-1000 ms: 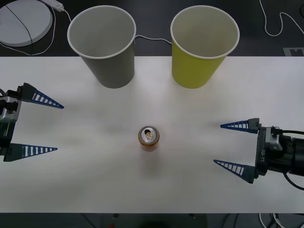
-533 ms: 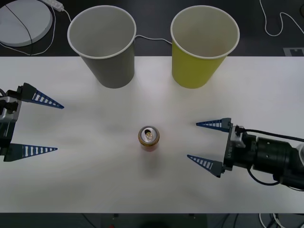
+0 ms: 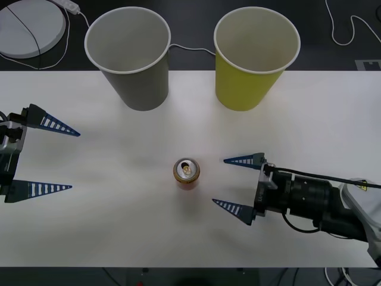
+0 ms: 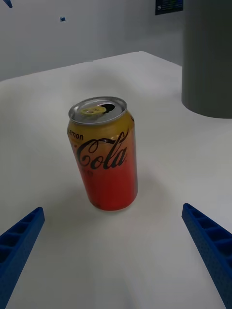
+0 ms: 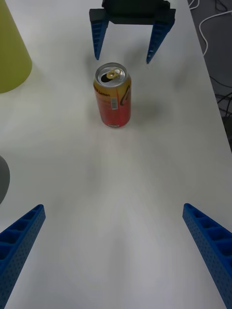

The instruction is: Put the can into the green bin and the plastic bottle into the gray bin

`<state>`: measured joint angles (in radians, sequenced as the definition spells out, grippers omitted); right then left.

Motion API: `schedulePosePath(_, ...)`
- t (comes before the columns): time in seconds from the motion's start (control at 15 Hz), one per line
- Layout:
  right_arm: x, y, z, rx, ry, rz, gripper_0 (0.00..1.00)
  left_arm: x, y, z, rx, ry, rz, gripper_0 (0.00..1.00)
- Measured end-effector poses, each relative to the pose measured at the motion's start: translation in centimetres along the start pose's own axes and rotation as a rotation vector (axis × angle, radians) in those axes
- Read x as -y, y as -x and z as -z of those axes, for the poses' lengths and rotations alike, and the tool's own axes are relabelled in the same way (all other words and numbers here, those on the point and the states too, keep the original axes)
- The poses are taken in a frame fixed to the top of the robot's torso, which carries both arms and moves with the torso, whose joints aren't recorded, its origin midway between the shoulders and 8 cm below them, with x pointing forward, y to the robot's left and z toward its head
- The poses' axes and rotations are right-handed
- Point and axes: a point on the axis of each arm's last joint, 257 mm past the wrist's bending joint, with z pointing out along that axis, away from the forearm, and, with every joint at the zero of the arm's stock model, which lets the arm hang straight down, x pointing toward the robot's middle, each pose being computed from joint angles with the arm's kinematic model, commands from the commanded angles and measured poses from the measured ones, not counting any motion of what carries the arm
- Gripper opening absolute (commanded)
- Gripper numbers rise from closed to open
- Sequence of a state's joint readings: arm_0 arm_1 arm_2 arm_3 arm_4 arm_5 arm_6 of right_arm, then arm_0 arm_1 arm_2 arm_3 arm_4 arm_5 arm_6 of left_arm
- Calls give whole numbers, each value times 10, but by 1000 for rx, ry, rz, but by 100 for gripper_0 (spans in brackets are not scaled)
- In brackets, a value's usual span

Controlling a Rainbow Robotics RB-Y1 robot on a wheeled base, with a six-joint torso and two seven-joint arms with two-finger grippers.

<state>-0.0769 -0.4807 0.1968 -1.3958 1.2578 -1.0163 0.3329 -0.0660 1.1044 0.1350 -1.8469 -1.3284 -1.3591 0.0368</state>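
A red-orange can (image 3: 186, 173) stands upright mid-surface (image 3: 107, 226), in front of the gray bin (image 3: 128, 56) and green bin (image 3: 256, 56). The right pincer (image 3: 233, 183) sits just beside it, spread wide. The left pincer (image 3: 56, 158) waits well apart, also wide. The opened can is likely light, smooth and easily dented; grip its mid-body gently.

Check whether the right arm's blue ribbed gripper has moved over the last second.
Yes. The right gripper, open, has slid along the white table toward the upright red-orange drink can, which has stayed put.
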Motion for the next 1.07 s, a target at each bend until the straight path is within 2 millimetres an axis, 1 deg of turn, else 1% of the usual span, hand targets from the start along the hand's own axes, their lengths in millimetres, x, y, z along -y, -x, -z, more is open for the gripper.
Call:
schedulePosePath(0.33,4,-5,-30,22,1,-8,100,0,0,0,0,0,0,100)
schedulePosePath(0.6,4,-4,-54,38,15,-7,100,0,0,0,0,0,0,100)
schedulePosePath(0.87,5,0,-72,48,25,1,100,0,0,0,0,0,0,100)
schedulePosePath(1.07,3,4,-81,53,27,7,100,0,0,0,0,0,0,100)
